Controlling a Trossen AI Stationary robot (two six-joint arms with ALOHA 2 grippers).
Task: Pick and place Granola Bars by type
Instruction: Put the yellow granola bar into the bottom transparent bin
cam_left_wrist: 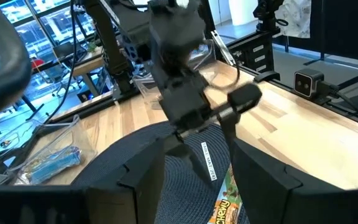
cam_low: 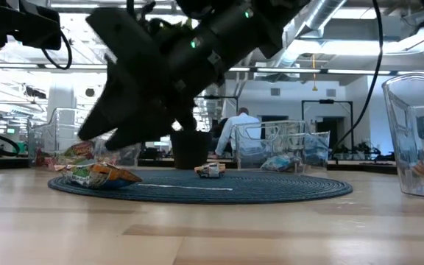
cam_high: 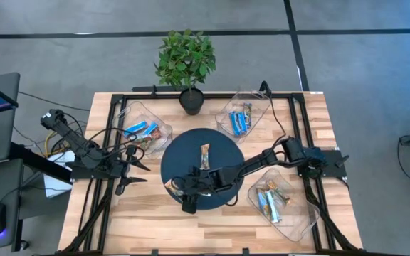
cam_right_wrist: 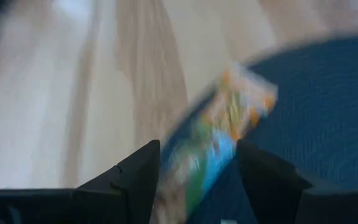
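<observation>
A gold-green granola bar (cam_low: 94, 175) lies flat on the near-left part of the round blue mat (cam_high: 223, 146). It also shows in the right wrist view (cam_right_wrist: 225, 134) and the left wrist view (cam_left_wrist: 225, 210). My right gripper (cam_right_wrist: 197, 162) is open and hovers just above this bar, a finger to either side and a gap below them in the low view (cam_low: 112, 136). A second, orange-brown bar (cam_high: 205, 156) lies near the mat's middle. My left gripper (cam_high: 135, 174) waits open and empty over the wood left of the mat.
Three clear trays hold sorted bars: far left (cam_high: 164, 126), far right of centre (cam_high: 258, 107), and near right (cam_high: 297, 213). A potted plant (cam_high: 186, 60) stands at the far edge. A thin white strip (cam_left_wrist: 209, 162) lies on the mat. A person shows in the room behind (cam_low: 238, 125).
</observation>
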